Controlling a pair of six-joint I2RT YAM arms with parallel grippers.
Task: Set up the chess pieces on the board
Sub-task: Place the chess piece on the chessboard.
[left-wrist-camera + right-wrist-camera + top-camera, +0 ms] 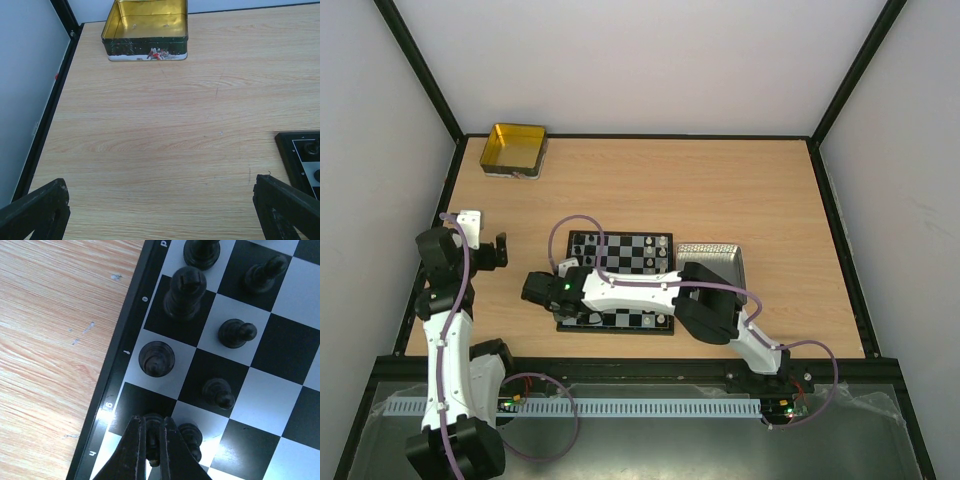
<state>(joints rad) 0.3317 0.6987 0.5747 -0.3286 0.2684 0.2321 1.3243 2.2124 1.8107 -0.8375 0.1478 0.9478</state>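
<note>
We judge the setup partly done: several black chess pieces (186,292) stand along one edge of the board (620,329), mid-desk. Our right claw (151,450) pinches narrowly on another black piece (153,419) there. Our left claw (162,205) hangs wide and empty over the pale wooden desk (720,190), with white walls around.

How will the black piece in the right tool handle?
Probably light and rigid: the black piece is narrow enough to sit pinched between the right tool tips. It likely tips easily, standing tall on a small base like the neighbouring piece. Its glossy surface may slip.
</note>
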